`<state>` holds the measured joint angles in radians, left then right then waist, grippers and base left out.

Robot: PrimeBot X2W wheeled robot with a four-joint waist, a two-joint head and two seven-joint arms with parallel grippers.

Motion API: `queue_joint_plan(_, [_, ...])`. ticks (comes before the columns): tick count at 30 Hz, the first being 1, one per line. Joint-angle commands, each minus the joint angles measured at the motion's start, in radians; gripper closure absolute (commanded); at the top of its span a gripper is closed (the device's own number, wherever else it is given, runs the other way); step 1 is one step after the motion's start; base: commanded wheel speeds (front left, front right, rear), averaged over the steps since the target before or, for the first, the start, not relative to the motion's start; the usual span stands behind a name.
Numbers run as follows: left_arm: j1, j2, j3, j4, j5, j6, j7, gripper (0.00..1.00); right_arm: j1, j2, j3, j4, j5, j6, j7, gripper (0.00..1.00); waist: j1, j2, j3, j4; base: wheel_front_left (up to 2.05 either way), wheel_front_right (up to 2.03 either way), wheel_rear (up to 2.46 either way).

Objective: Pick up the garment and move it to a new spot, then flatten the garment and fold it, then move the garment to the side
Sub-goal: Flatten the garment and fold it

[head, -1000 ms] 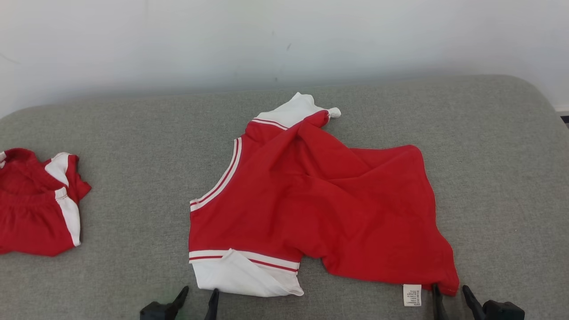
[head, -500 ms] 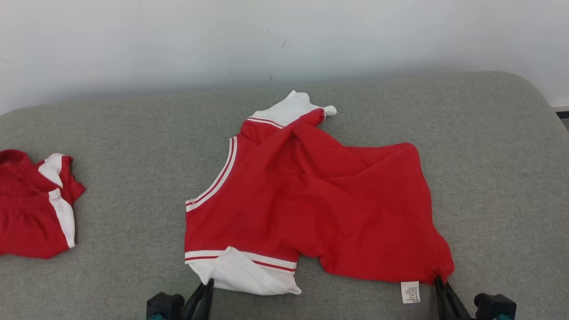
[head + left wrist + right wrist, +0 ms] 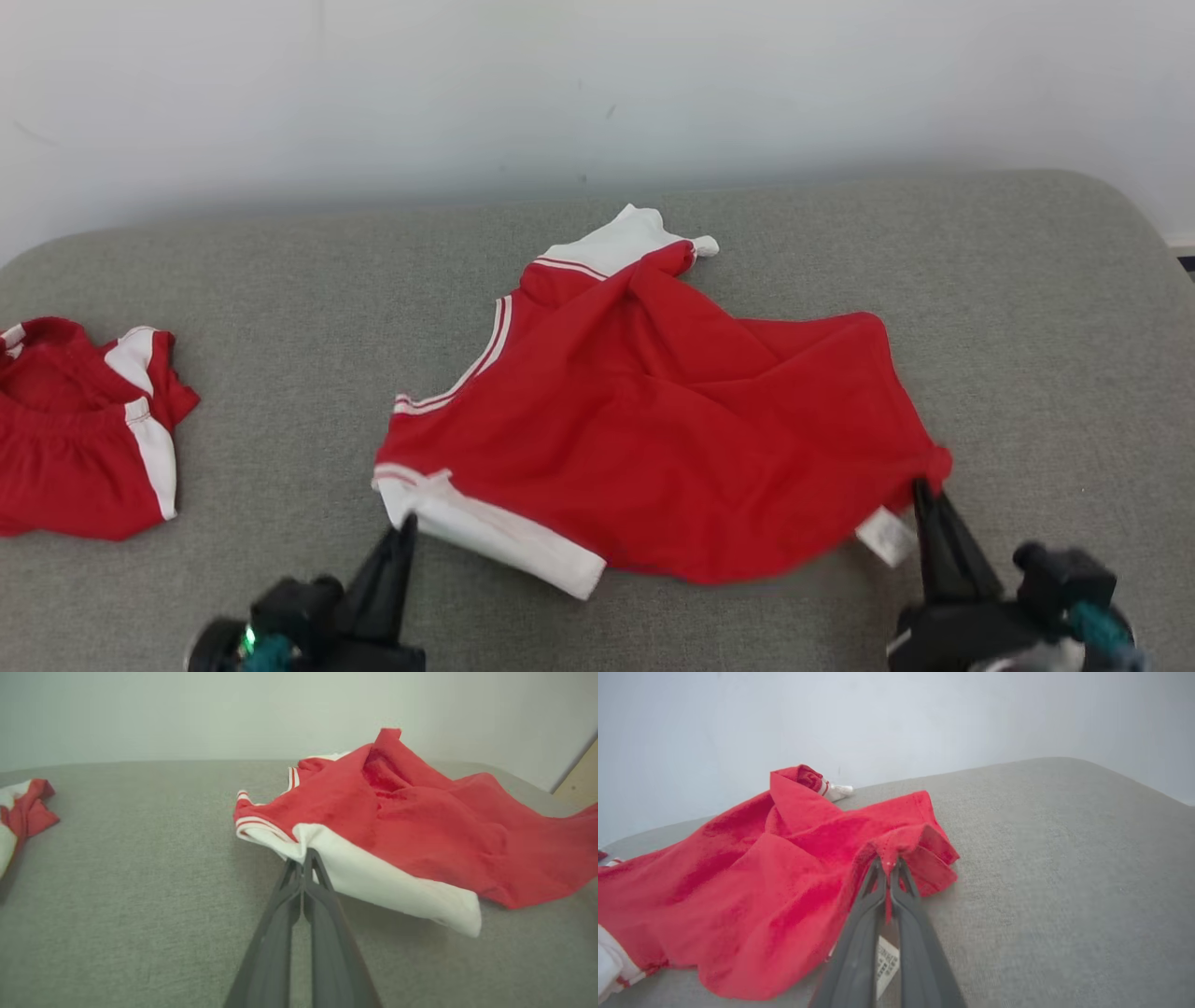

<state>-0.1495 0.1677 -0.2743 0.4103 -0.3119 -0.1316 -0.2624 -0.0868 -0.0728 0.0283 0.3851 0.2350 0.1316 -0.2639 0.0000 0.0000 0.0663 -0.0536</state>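
L gripper (image 3: 407,532) is pinching fully shut on the white-trim corner of the red garment (image 3: 653,420); R gripper (image 3: 922,495) is clamping shut on its red hem corner, just beside the care label (image 3: 885,536). Near edge is hanging btwn the two tips, looks lifted off the grey cushion (image 3: 280,280), rest of cloth is lying ahead of both. Long axis is running tip to tip, so neither arm's nearer; next move prob needs both travelling together, span taut.

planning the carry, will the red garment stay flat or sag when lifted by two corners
Likely floppy: the red garment drapes in folds between the left pincer and right pincer. Probably light: small corner pinches hold its edge up. Its middle may sag and drag.
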Motion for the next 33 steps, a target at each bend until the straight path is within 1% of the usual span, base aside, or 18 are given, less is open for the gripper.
queue_joint_plan(1, [-0.028, 0.014, 0.006, -0.024, 0.0, 0.002, -0.004, 1.0, -0.031, -0.014, 0.009, -0.016, 0.003, -0.002, -0.001, 1.0, 0.0, 0.0, 0.003, -0.002, 0.0, 0.0, 0.0])
queue_joint_plan(3, [-0.071, 0.043, -0.006, -0.064, 0.004, 0.002, -0.003, 1.0, -0.079, -0.033, 0.029, -0.035, 0.016, -0.002, -0.001, 1.0, 0.0, 0.0, 0.009, -0.005, 0.0, 0.0, 0.0])
queue_joint_plan(6, [-0.178, 0.099, -0.034, -0.1, -0.026, 0.002, 0.012, 1.0, -0.188, -0.066, 0.053, -0.037, 0.037, -0.002, -0.001, 1.0, 0.0, 0.0, 0.032, -0.009, 0.0, 0.0, 0.0])
queue_joint_plan(8, [-0.281, 0.151, -0.065, -0.124, -0.036, 0.002, 0.043, 1.0, -0.289, -0.086, 0.072, -0.022, 0.056, -0.002, -0.001, 1.0, 0.0, 0.0, 0.067, -0.014, 0.0, 0.0, 0.0])
queue_joint_plan(9, [-0.336, 0.166, -0.078, -0.135, -0.058, 0.002, 0.057, 1.0, -0.343, -0.091, 0.078, -0.007, 0.071, -0.002, 0.001, 1.0, 0.0, 0.0, 0.085, -0.016, 0.0, 0.0, 0.0])
queue_joint_plan(13, [-0.581, 0.258, -0.149, -0.167, -0.12, 0.002, 0.134, 1.0, -0.588, -0.125, 0.102, 0.044, 0.127, -0.002, 0.024, 1.0, 0.0, 0.0, 0.187, -0.023, 0.0, 0.0, 0.0])
queue_joint_plan(14, [-0.649, 0.281, -0.166, -0.175, -0.131, 0.002, 0.15, 1.0, -0.652, -0.144, 0.109, 0.061, 0.125, -0.002, 0.038, 1.0, 0.0, 0.0, 0.218, -0.024, 0.0, 0.0, 0.0])
queue_joint_plan(16, [-0.786, 0.311, -0.195, -0.172, -0.163, 0.002, 0.171, 1.0, -0.782, -0.159, 0.117, 0.093, 0.142, -0.002, 0.054, 1.0, 0.0, 0.0, 0.273, -0.022, 0.0, 0.0, 0.0])
queue_joint_plan(20, [-1.044, 0.342, -0.219, -0.121, -0.233, 0.002, 0.207, 1.0, -1.036, -0.194, 0.133, 0.157, 0.17, -0.002, 0.123, 1.0, 0.0, 0.0, 0.377, -0.021, 0.0, 0.0, 0.0])
queue_joint_plan(24, [-1.277, 0.351, -0.253, -0.047, -0.277, 0.002, 0.232, 1.0, -1.284, -0.219, 0.134, 0.235, 0.205, -0.002, 0.176, 1.0, 0.0, 0.0, 0.458, -0.022, 0.0, 0.0, 0.0])
queue_joint_plan(27, [-1.426, 0.341, -0.26, 0.023, -0.316, 0.002, 0.238, 1.0, -1.445, -0.234, 0.148, 0.304, 0.213, -0.002, 0.209, 1.0, 0.0, 0.0, 0.504, -0.018, 0.0, 0.0, 0.0])
queue_joint_plan(28, [-1.521, 0.333, -0.267, 0.069, -0.336, 0.002, 0.23, 1.0, -1.543, -0.244, 0.152, 0.341, 0.21, -0.002, 0.217, 1.0, 0.0, 0.0, 0.53, -0.016, 0.0, 0.0, 0.0])
queue_joint_plan(30, [-1.604, 0.315, -0.273, 0.122, -0.357, 0.002, 0.226, 1.0, -1.623, -0.254, 0.164, 0.373, 0.199, -0.002, 0.215, 1.0, 0.0, 0.0, 0.551, -0.011, 0.0, 0.0, 0.0])
queue_joint_plan(33, [-1.716, 0.303, -0.3, 0.191, -0.375, 0.002, 0.205, 1.0, -1.719, -0.264, 0.188, 0.428, 0.179, -0.002, 0.22, 1.0, 0.0, 0.0, 0.58, -0.006, 0.0, 0.0, 0.0])
